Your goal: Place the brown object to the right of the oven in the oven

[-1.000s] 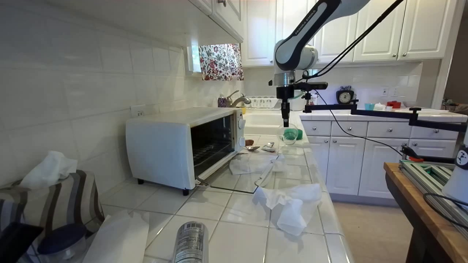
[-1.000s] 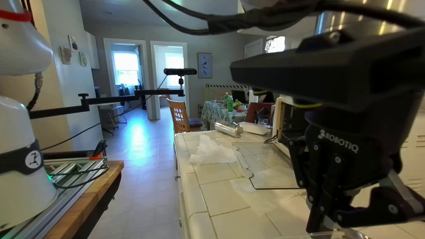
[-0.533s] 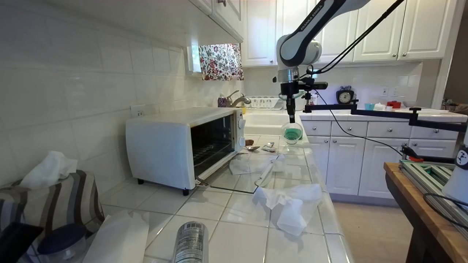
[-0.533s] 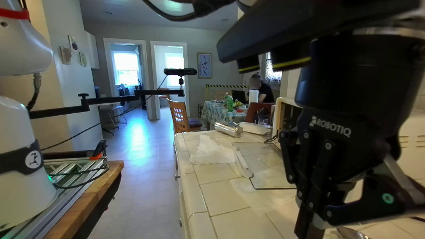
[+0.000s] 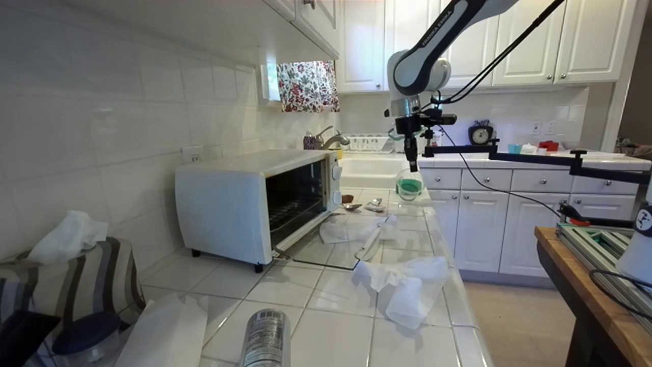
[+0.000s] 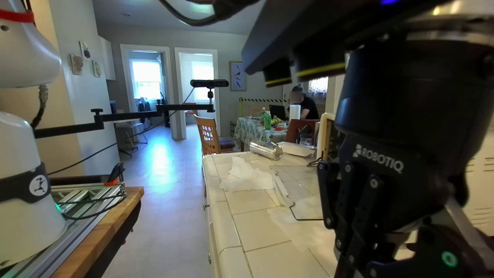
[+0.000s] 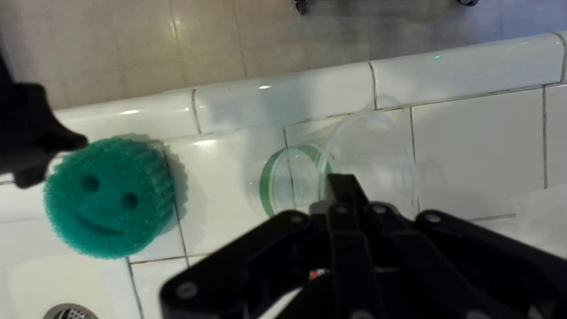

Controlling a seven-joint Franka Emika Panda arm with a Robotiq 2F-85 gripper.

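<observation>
The oven (image 5: pixel 224 193) is a white box with its door down and its dark inside showing. At the oven's far right end, a small brown object (image 5: pixel 347 199) rests on the counter, partly covered by the oven's corner. In an exterior view only a strip of the oven (image 6: pixel 325 137) peeks past the hand. My gripper (image 5: pixel 413 169) points down near the counter's front edge, away from the brown object. Its fingers are together on the wall of a clear plastic cup (image 5: pixel 410 184), which the wrist view shows around the fingertips. The brown object is out of the wrist view.
A green smiling scrubber (image 7: pixel 108 199) sits near the sink (image 5: pixel 367 178). A spoon (image 5: pixel 351 207) lies beside the brown object. Before the oven are its glass door (image 5: pixel 316 250) and crumpled paper (image 5: pixel 407 285); a silver can (image 5: pixel 266 339) lies nearby. A horizontal camera bar (image 5: pixel 535 157) crosses near the arm.
In an exterior view, my gripper has shifted right and slightly up, leaning a bit more. The clear cup has travelled along with it. The oven and brown object stay put.
</observation>
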